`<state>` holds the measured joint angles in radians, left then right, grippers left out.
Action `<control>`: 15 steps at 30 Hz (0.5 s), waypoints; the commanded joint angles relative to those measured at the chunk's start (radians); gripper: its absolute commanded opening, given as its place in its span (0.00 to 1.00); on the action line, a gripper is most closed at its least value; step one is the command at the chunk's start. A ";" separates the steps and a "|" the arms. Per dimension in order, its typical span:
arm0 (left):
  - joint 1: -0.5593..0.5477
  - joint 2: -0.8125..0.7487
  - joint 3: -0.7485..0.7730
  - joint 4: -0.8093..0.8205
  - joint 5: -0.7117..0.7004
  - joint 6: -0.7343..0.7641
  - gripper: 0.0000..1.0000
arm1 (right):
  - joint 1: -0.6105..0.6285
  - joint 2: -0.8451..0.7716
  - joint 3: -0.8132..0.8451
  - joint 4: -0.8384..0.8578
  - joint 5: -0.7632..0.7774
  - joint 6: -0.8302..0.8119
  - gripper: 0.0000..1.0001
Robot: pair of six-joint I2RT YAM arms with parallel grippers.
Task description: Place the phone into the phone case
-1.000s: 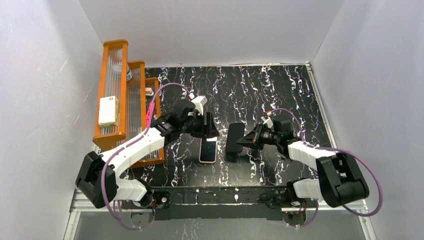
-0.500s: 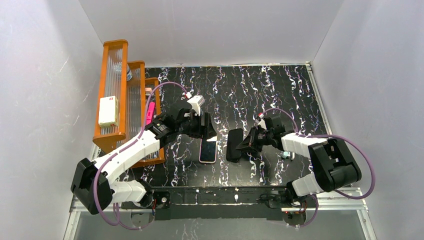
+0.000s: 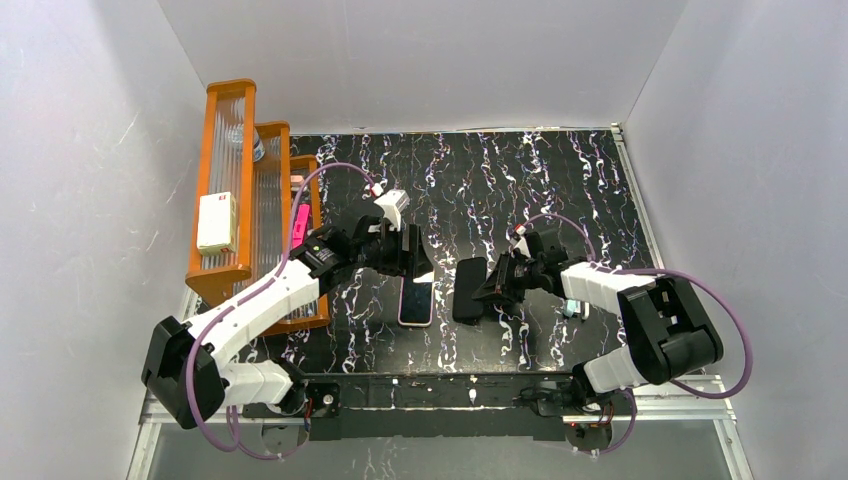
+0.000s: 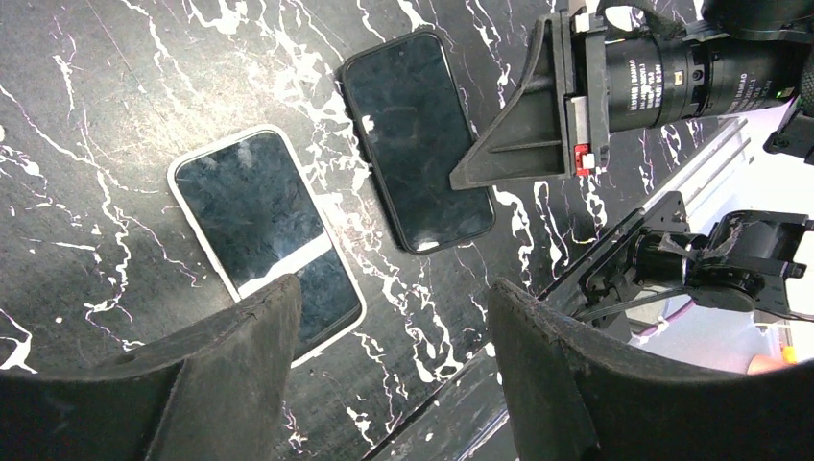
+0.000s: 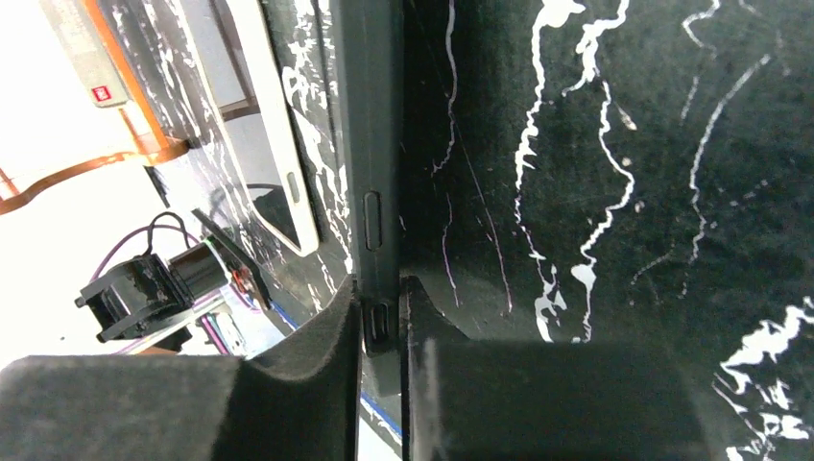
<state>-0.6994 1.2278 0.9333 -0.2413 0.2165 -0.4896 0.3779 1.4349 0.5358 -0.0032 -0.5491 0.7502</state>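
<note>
Black marbled tabletop, with an orange rack along its left side that is not involved. The left tool hangs released above the phone case, fingers spread wide and nothing between them. The right tool is clenched on the long edge of an all-black phone-sized piece, pinching it close to a side button. We can't tell if that piece is lifted or flat. It sits just beside the case, roughly parallel, with a gap between them.

The case lies flat on the tabletop near front centre, between the two tools. The phone shows as a glossy black screen inside the pale pink rim, so we judge it's in the case, or nearly. We can't tell whether all the corners are clicked home.

Step in hand, as we read it: set the black piece down flat beside the case. To seat the phone well after that:
- Bring the left tool down with a finger flat on the glass.
- Press near each corner in turn, not the middle.
- Push straight down so the case doesn't skid on the slick top.
- Keep the black piece off the case rim.
- Check the rim sits even all round before backing off.
</note>
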 commanded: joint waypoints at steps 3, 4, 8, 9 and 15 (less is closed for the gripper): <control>0.004 -0.034 0.052 -0.035 -0.020 0.018 0.70 | 0.007 -0.002 0.060 -0.233 0.280 -0.049 0.36; 0.003 -0.039 0.052 -0.037 -0.029 0.019 0.70 | 0.006 -0.026 0.072 -0.247 0.283 -0.047 0.40; 0.003 -0.052 0.061 -0.053 -0.042 0.027 0.70 | 0.007 -0.081 0.130 -0.320 0.292 -0.056 0.53; 0.003 -0.055 0.064 -0.055 -0.044 0.028 0.70 | 0.006 -0.090 0.143 -0.338 0.295 -0.057 0.55; 0.003 -0.082 0.084 -0.059 -0.061 0.008 0.72 | 0.028 -0.148 0.176 -0.319 0.196 -0.068 0.29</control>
<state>-0.6994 1.1934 0.9680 -0.2775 0.1825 -0.4808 0.3878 1.3376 0.6720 -0.3019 -0.3126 0.6979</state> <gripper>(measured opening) 0.709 0.414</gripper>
